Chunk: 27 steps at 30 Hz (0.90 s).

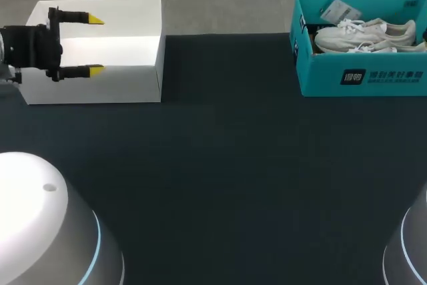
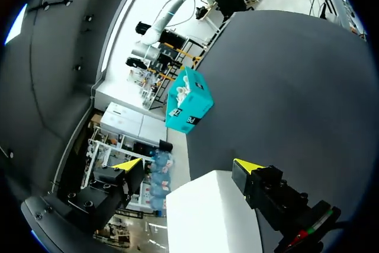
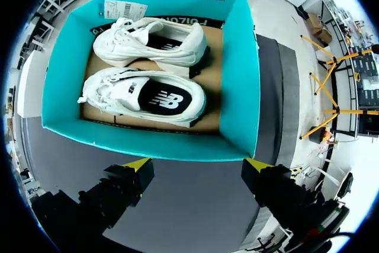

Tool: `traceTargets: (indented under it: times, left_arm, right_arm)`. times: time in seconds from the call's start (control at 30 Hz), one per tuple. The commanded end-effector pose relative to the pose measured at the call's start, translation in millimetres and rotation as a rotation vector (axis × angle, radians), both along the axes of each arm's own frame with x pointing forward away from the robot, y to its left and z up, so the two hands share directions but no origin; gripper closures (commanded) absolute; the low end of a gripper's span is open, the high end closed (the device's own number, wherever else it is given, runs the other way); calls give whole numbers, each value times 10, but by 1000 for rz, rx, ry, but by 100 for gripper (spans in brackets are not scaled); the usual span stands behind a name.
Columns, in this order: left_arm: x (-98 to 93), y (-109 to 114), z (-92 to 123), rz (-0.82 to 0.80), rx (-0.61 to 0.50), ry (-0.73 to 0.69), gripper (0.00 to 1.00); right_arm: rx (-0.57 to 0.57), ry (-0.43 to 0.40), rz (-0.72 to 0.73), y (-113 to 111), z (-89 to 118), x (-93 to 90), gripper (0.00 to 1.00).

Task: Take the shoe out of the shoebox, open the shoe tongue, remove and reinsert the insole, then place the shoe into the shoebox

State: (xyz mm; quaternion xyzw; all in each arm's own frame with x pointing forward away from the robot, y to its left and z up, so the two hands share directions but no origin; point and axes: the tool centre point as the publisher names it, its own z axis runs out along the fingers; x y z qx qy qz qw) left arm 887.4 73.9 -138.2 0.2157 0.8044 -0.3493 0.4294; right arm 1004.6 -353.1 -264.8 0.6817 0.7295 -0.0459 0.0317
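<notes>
Right wrist view: spread hand (image 3: 196,162) outside shoebox (image 3: 238,75) near wall.

Shoes (image 1: 365,35) in shoebox (image 1: 360,77), table's (image 1: 227,165) right

1. Bright, even light falls from overhead; the white box (image 1: 130,51) glares, its top washed out.
2. The dark table (image 1: 220,165) looks matte and dim.
3. Soft shadows sit beneath the shoes (image 3: 112,96) inside the shoebox (image 3: 240,75).

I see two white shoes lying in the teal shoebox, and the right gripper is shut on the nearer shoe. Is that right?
Not quite: in the right wrist view the right gripper is open, outside the teal shoebox, touching neither the nearer shoe nor the farther shoe.
</notes>
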Motion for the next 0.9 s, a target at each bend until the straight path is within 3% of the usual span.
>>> traceTargets:
  times: [0.03, 0.07, 0.43, 0.5, 0.57, 0.7, 0.9]
  left_arm:
    - [83, -110, 70, 459, -188, 223, 0]
    - [77, -133, 123, 372, -165, 164, 0]
    - [77, -133, 123, 372, -165, 164, 0]
    - [71, -116, 109, 563, -167, 343, 0]
    - [83, -86, 117, 616, -136, 430, 0]
    - [151, -78, 225, 780, -186, 691, 0]
    - [251, 11, 232, 919, -163, 875, 0]
  right_arm:
    - [-8, -83, 17, 8, -24, -201, 0]
    - [-19, -82, 8, 3, -28, -207, 0]
    - [-22, -84, 8, -4, -33, -209, 0]
    - [-22, -84, 8, -4, -33, -209, 0]
    - [-22, -84, 8, -4, -33, -209, 0]
    - [12, -55, -4, 10, -3, -261, 0]
    - [19, -58, 3, 4, 46, -450, 0]
